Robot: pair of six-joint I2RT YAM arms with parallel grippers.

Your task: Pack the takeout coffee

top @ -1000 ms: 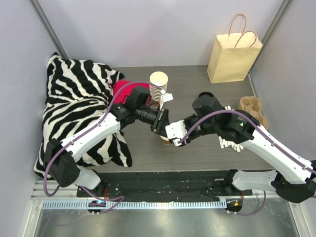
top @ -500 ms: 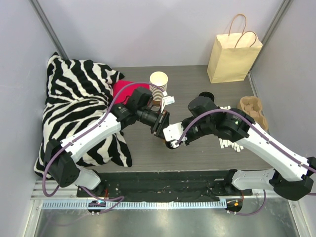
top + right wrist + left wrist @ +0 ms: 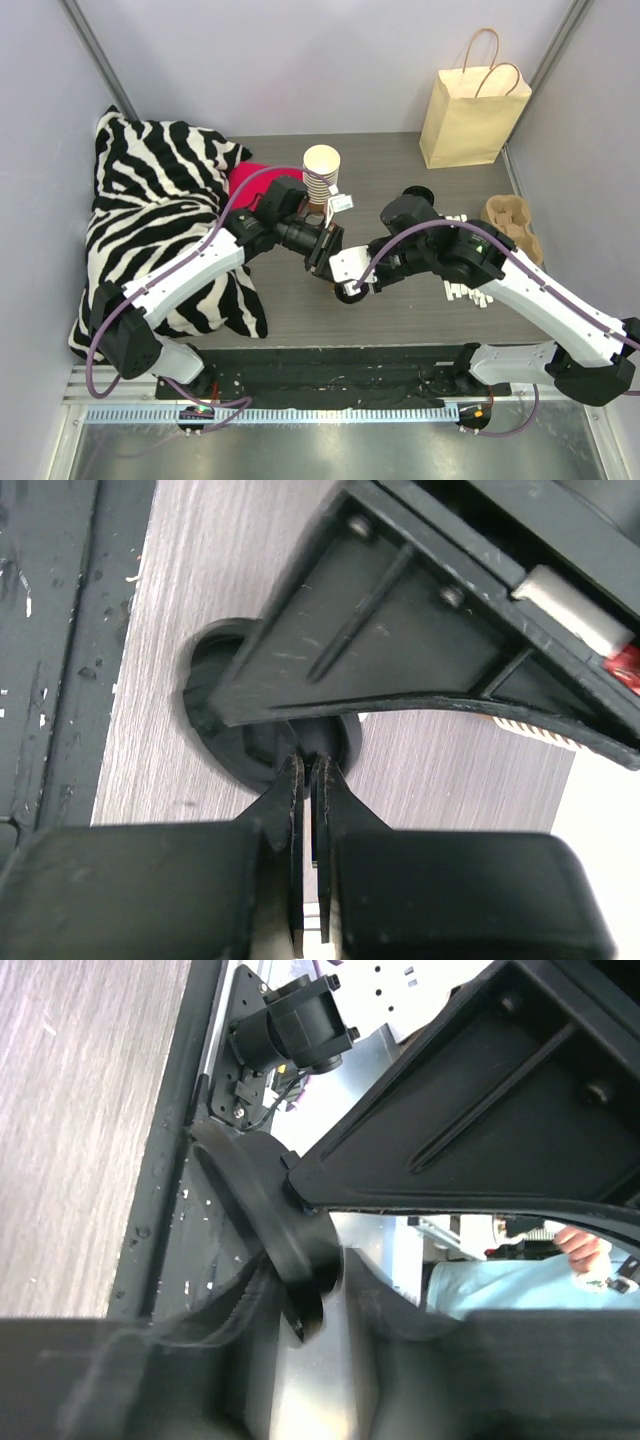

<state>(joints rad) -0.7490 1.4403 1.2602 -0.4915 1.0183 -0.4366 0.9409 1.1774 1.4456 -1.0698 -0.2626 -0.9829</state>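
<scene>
The takeout coffee (image 3: 222, 742) is sitting on the table (image 3: 420, 310), with the left gripper (image 3: 328, 262) opening beside its black lid. The right gripper (image 3: 310, 775) is pressing its jaws together at the lid's rim. The white piece beside the cup stack is looking too small to make out or read.

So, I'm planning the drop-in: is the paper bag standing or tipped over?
Standing: the paper bag sits upright on its base at the table's far right corner.

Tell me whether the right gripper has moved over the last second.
Yes. The right gripper has shifted slightly left in the top view, farther from the paper bag.
</scene>
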